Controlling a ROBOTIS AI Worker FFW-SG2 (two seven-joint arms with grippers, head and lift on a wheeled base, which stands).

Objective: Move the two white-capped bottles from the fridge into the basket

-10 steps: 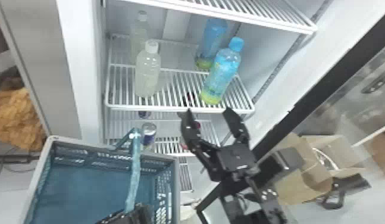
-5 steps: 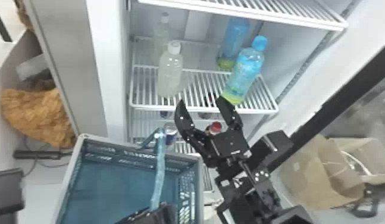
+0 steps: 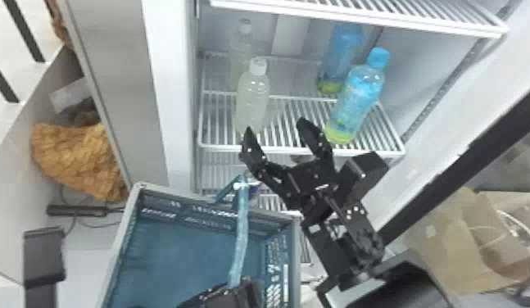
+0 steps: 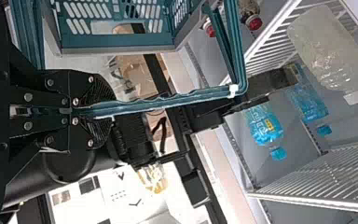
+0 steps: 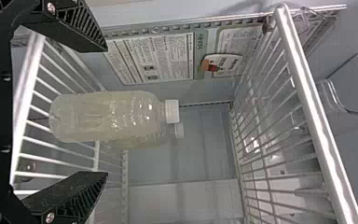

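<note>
The head view looks forward and down at the fridge and basket. The left wrist view looks along the basket's handle from close up, toward the fridge. The right wrist view peeks right inside. All three share the bottle shelf.

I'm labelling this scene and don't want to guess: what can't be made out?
- Rear white-capped bottle: right wrist view, mostly behind the front one.
- Rear blue bottle: head view, partly behind the front blue bottle.
- Basket: head view, near end cut off by the bottom edge.
- Lower-shelf item: head view, blurred, partly behind the handle.
</note>
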